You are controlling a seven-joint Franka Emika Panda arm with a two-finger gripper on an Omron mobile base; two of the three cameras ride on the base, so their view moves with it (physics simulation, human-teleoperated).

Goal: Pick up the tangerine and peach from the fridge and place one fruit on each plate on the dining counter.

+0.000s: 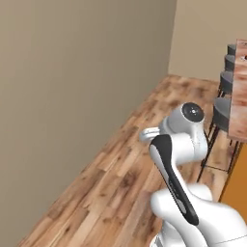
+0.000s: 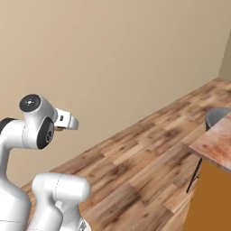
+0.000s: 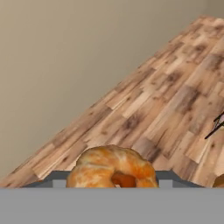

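In the left base view the dining counter (image 1: pixel 240 96) is seen at the right edge, in the right base view at lower right, and in the hand view the tangerine (image 3: pixel 112 168) is clamped at bottom centre by the gripper (image 3: pixel 112 183).

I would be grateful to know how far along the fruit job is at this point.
One fruit, orange with a yellowish patch, sits between the jaws in the hand view, so a pick looks done. The dining counter lies to the right, with no plate in sight. Placing this fruit remains; nothing here shows the other.

Grey stools (image 1: pixel 223 108) stand on the wood floor (image 1: pixel 120 188) beside the dining counter (image 2: pixel 215 140).
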